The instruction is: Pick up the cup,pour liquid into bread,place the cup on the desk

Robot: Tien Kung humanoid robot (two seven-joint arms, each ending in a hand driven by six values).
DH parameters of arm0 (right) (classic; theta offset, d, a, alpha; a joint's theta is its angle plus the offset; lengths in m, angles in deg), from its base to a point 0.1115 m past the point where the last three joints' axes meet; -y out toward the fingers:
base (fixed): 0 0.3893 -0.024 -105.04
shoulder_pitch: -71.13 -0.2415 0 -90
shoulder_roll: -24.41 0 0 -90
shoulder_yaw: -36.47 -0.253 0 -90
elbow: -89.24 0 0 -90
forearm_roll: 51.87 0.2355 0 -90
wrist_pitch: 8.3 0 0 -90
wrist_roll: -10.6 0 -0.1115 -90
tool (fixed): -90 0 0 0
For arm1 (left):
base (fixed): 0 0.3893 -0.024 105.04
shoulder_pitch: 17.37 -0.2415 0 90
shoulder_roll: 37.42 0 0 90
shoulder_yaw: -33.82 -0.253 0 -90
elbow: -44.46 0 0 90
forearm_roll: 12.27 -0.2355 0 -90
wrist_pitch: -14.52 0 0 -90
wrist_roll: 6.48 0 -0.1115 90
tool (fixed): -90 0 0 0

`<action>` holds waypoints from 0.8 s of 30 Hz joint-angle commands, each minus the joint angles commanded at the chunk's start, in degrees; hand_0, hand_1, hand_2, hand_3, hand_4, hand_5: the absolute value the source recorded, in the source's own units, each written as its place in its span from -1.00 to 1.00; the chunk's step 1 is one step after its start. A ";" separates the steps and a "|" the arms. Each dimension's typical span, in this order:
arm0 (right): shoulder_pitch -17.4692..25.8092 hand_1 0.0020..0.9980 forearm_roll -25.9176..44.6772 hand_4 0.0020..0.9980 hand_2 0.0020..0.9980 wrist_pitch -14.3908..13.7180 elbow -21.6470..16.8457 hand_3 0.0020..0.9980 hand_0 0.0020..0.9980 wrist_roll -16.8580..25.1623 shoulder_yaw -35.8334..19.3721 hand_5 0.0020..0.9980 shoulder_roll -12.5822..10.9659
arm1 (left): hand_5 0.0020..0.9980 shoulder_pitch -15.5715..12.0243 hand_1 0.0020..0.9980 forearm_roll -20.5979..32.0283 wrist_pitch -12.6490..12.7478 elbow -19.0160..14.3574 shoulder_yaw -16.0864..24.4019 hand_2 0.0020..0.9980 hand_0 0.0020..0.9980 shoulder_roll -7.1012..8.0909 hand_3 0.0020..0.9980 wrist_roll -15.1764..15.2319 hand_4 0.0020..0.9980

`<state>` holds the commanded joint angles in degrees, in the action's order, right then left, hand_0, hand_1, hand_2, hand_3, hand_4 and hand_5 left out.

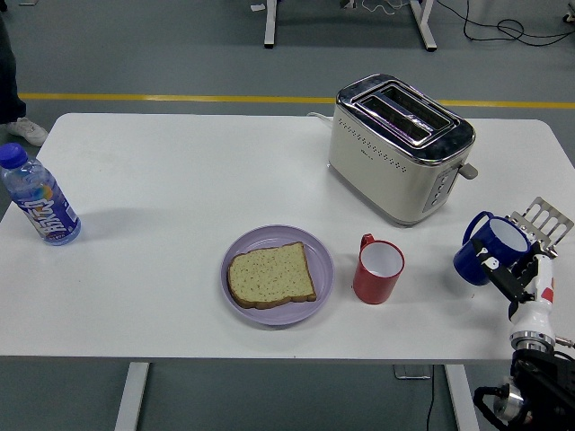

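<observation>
Bottle (39, 199) with blue cap and blue label standing upright near left edge of white table (180, 162), well apart from everything else. Lying toward centre, near front edge: one round lilac plate (324, 260) carrying one slice of brown bread (270, 276), crust facing right and front. Standing just right of plate, not touching it: one red cup (378, 271), upright, handle pointing back-left, white inside, contents impossible to tell. Sitting behind cup, toward far right: one cream and chrome toaster (400, 148) with two slots, set at an angle, lever facing right, cord trailing off behind. Sitting further right, near table's right edge: one blue cup (490, 249), tilted slightly, handle up and left, interior pale, contents unclear. Reaching in from lower right corner: right hand (526, 269), white and black, fingers (499, 274) resting against blue cup's side, grip around it not clearly visible. Lying behind hand at table edge: a slotted metal rack (544, 218). Counting two cups in all, red one standing free.
</observation>
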<state>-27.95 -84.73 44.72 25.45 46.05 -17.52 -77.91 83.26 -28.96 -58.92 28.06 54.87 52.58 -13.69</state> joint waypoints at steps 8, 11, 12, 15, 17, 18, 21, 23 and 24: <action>1.07 -0.36 -8.60 0.43 -0.09 0.00 -4.28 -0.09 -0.29 -5.97 -2.57 -0.69 -1.04 | 1.00 -0.30 0.37 -0.59 -0.04 0.00 0.30 0.40 0.36 0.00 0.08 -0.11 -0.50; 1.00 -0.36 -14.25 0.43 -0.09 0.00 -6.67 -0.09 -0.29 -9.60 -3.60 -0.69 -1.40 | 1.00 -0.34 0.37 -0.58 -0.05 0.01 0.24 0.40 0.36 0.02 0.08 -0.08 -0.50; 0.96 -0.39 -15.68 0.43 -0.10 0.00 -7.10 -0.10 -0.34 -10.23 -3.77 -0.68 -1.45 | 1.00 -0.33 0.37 -0.45 -0.05 0.01 0.15 0.40 0.36 0.03 0.08 -0.03 -0.50; 0.72 -0.39 -21.92 0.43 -0.10 0.00 -9.39 -0.10 -0.34 -13.27 -4.30 -0.68 -1.67 | 1.00 -0.22 0.37 0.35 0.03 0.02 -0.26 0.40 0.36 0.07 0.08 0.24 -0.50; 0.52 -0.39 -25.64 0.43 -0.10 0.00 -10.73 -0.10 -0.34 -15.32 -4.33 -0.68 -1.85 | 1.00 -0.14 0.37 0.62 0.04 0.02 -0.44 0.40 0.36 0.10 0.08 0.33 -0.50; 0.36 -0.40 -27.59 0.43 -0.10 0.00 -11.47 -0.10 -0.35 -16.44 -4.26 -0.69 -1.95 | 1.00 -0.10 0.37 0.79 0.05 0.02 -0.54 0.40 0.36 0.12 0.08 0.39 -0.50; -0.07 -0.40 -33.41 0.43 -0.10 0.00 -12.92 -0.10 -0.35 -19.01 -4.04 -0.69 -2.17 | 1.00 -0.02 0.37 1.12 0.09 0.04 -0.69 0.40 0.36 0.13 0.08 0.48 -0.50; -0.47 -0.40 -37.10 0.43 -0.10 0.00 -13.96 -0.10 -0.35 -20.67 -3.82 -0.69 -2.33 | 1.00 0.06 0.37 1.25 0.10 0.03 -0.78 0.40 0.36 0.15 0.08 0.51 -0.50; -0.77 -0.41 -39.01 0.43 -0.11 0.00 -14.69 -0.10 -0.36 -21.85 -3.63 -0.69 -2.47 | 1.00 0.08 0.37 1.31 0.11 0.03 -0.82 0.40 0.36 0.16 0.08 0.53 -0.50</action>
<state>-28.72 -123.74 44.72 10.76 24.21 -21.16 -80.39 83.35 -27.65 -58.81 28.09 54.05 52.74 -13.16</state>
